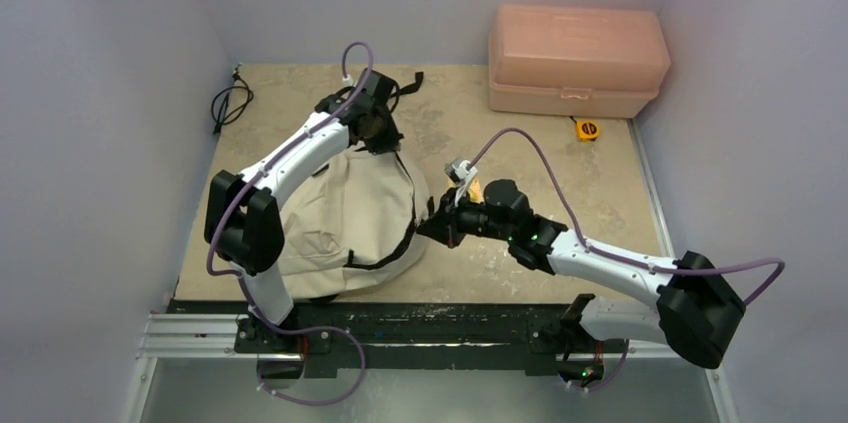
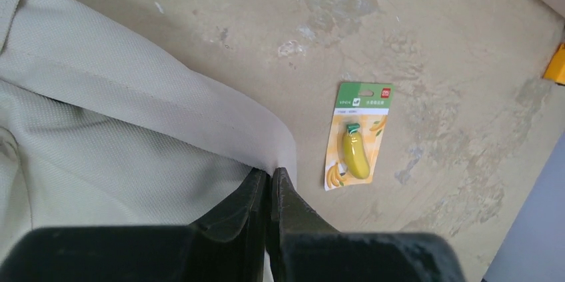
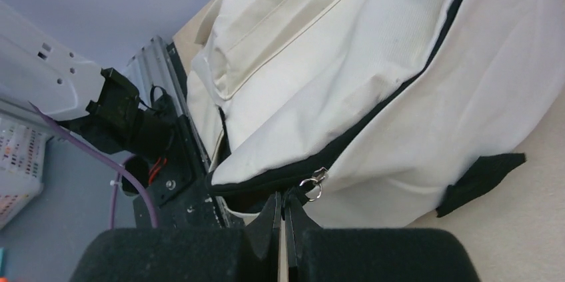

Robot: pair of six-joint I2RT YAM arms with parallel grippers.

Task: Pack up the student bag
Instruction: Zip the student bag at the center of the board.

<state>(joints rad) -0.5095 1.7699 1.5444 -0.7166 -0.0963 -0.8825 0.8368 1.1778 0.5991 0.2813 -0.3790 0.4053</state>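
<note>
Pinched shut, the left gripper (image 2: pixel 273 174) has its two fingers pressed together on the stitched hem of the student bag (image 1: pixel 345 218), where the cream fabric folds in to meet the tips. The right gripper (image 3: pixel 282 199) is likewise closed with no gap between its fingers. Its tips hold the black tab of the metal zipper pull (image 3: pixel 314 182).

The student bag lies flat on the near-left part of the table (image 1: pixel 470 93), between the two arms. Its long axis runs from the near-left edge toward the far right. The rounded far end lies under the left gripper, and black straps (image 1: pixel 405 83) trail past it toward the back wall. A black zipper line curves down the bag's right side, which faces the right gripper.

A carded banana-shaped item (image 2: pixel 356 137) lies on the bare table just beside the bag's right edge, apart from the fabric. A salmon-pink box (image 1: pixel 575 58) stands in the far right corner with a small yellow tape measure (image 1: pixel 588 129) in front of it. A black cable (image 1: pixel 228 103) lies at the far left.
</note>
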